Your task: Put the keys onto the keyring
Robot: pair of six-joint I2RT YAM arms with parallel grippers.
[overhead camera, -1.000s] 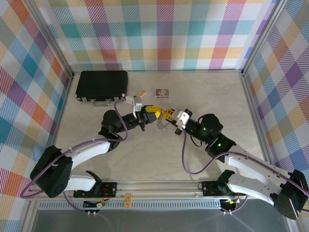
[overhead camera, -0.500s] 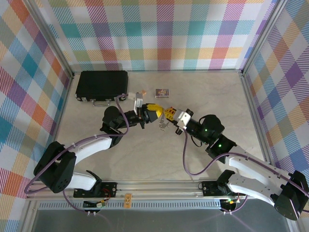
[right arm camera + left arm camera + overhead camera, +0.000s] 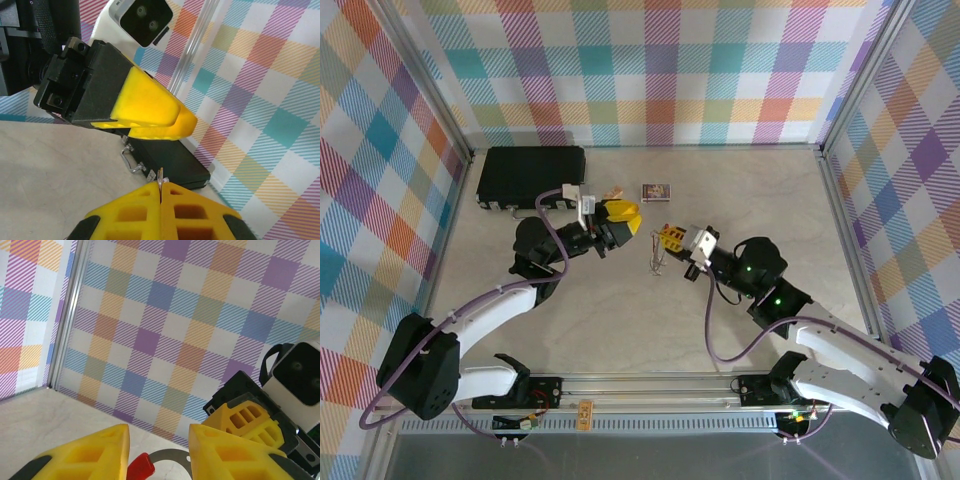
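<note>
While the right gripper (image 3: 160,187) pinches the thin grey metal keyring (image 3: 160,176) edge-on between its tight-pressed yellow jaws, the left gripper (image 3: 159,442) stands spread, holding nothing. The ring's red-tipped arc shows beyond the gap, touching neither jaw.

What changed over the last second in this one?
The left tool opened its jaws and drew back toward the far left, away from the right tool it had been meeting. The right tool stayed put, shut on the keyring. The black case and card did not move.
</note>
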